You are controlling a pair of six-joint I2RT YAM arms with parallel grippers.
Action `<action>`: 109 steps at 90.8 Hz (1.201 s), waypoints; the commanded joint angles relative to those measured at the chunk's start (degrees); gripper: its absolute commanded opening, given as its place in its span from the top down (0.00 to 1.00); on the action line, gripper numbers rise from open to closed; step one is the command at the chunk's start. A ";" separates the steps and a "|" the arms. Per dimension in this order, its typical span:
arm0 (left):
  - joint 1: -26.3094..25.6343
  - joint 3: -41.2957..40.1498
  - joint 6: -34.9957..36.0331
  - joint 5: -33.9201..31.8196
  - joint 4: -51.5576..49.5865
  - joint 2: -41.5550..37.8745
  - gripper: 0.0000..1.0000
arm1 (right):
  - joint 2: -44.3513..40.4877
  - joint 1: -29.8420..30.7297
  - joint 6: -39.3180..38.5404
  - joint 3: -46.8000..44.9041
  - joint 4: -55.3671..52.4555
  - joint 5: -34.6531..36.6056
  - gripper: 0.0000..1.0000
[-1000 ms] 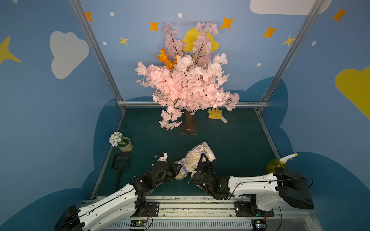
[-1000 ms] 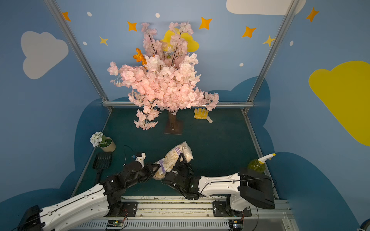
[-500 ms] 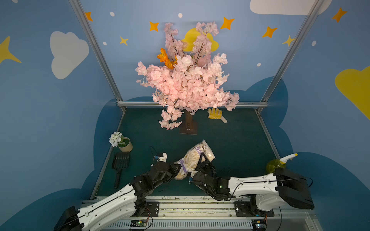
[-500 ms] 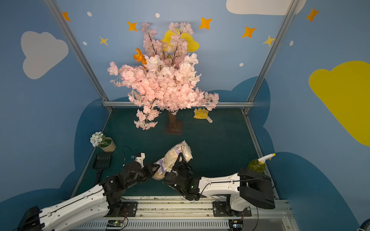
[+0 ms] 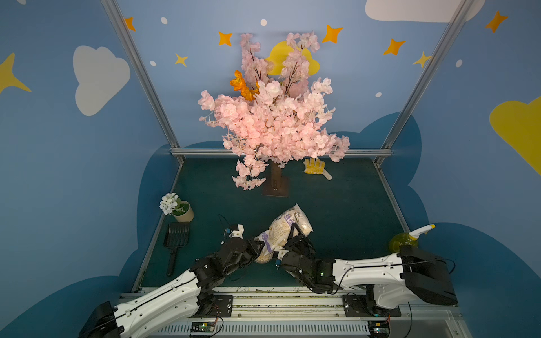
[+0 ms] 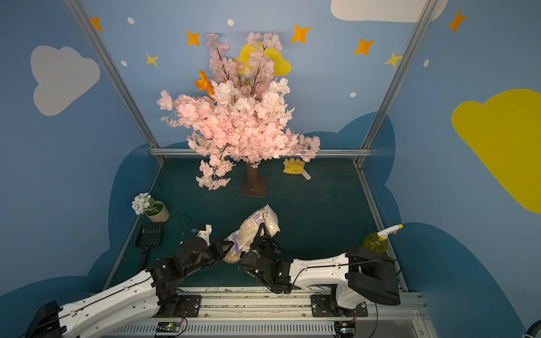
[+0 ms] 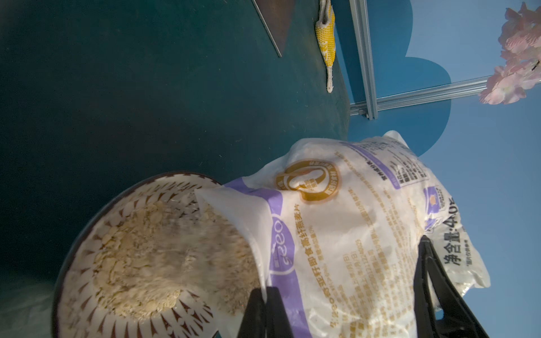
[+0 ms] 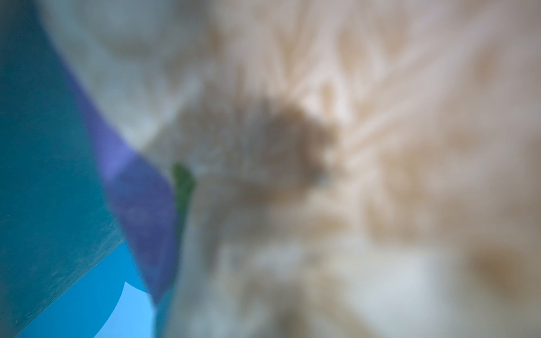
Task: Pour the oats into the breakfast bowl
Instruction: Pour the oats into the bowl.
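The oats bag (image 5: 288, 226) (image 6: 257, 224), white and clear with purple print, hangs tilted with its mouth down over the breakfast bowl (image 5: 263, 259) (image 6: 231, 258). In the left wrist view, pale flakes spill from the bag (image 7: 351, 234) onto a heap of oats (image 7: 137, 263) inside the brown-patterned bowl (image 7: 77, 272). My left gripper (image 5: 259, 244) (image 7: 265, 290) is shut on the edge of the bag's mouth. My right gripper (image 5: 292, 234) (image 6: 261, 234) is shut around the bag's body. The blurred bag (image 8: 351, 175) fills the right wrist view and hides that gripper's fingers there.
A pink blossom tree (image 5: 275, 128) stands at the back on a brown base (image 5: 275, 185), with a yellow glove (image 5: 314, 167) beside it. A beige flowerpot (image 5: 183, 213) and a black scoop (image 5: 175, 240) sit at the left edge. A yellow spray bottle (image 5: 407, 241) stands at the right.
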 commanded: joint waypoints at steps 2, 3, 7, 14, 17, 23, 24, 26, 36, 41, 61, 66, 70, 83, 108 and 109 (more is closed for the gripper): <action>0.28 -1.06 0.07 -1.66 -0.68 -0.21 0.97 | -1.81 1.19 0.36 1.42 11.63 4.19 1.00; 0.14 -1.05 0.04 -1.66 -0.68 -0.21 0.97 | -1.82 1.19 0.25 1.42 11.72 4.24 1.00; 0.21 -1.06 0.06 -1.66 -0.62 -0.23 0.97 | -1.85 1.24 -0.22 1.45 12.07 4.27 1.00; 0.18 -0.99 0.06 -1.58 -0.46 -0.21 0.97 | -1.86 1.28 -1.02 1.42 12.59 4.26 1.00; 0.18 -0.98 -0.01 -1.45 -0.42 -0.19 0.97 | -1.85 1.28 -1.14 1.42 12.68 4.29 1.00; 0.20 -0.89 0.01 -1.25 -0.40 -0.12 0.97 | -1.92 1.28 -1.89 1.26 13.32 4.25 1.00; 0.19 -0.87 0.05 -1.24 -0.41 -0.17 0.97 | -1.92 1.28 -2.06 1.21 13.57 4.28 1.00; 0.19 -0.86 0.09 -1.16 -0.37 -0.20 0.97 | -1.88 1.34 -2.37 1.17 13.94 4.25 1.00; 0.18 -0.89 0.09 -1.27 -0.53 -0.52 0.97 | -2.11 1.52 -3.42 1.07 14.49 4.30 1.00; 0.19 -0.93 0.08 -1.22 -0.66 -0.56 0.97 | -2.25 1.63 -3.68 0.94 14.51 4.21 1.00; 0.19 -1.21 -0.20 -0.83 -0.84 -0.82 0.97 | -2.67 1.94 -4.95 0.71 15.22 4.11 1.00; 0.16 -1.21 -0.21 -0.87 -0.94 -0.97 0.97 | -2.68 1.98 -5.30 0.64 15.57 4.05 1.00; 0.18 -1.21 -0.21 -0.87 -1.02 -1.07 0.97 | -2.55 1.99 -5.66 0.64 15.90 4.10 1.00; 0.19 -1.43 -0.27 -0.63 -1.16 -1.18 0.97 | -2.56 2.35 -7.10 0.64 17.37 4.03 1.00; 0.25 -1.87 -0.53 0.27 -1.17 -0.64 0.97 | -3.16 2.66 -8.45 -0.68 18.10 4.12 1.00; 0.22 -1.89 -0.57 0.31 -1.14 -0.55 0.97 | -3.20 2.67 -8.51 -0.68 18.07 4.12 1.00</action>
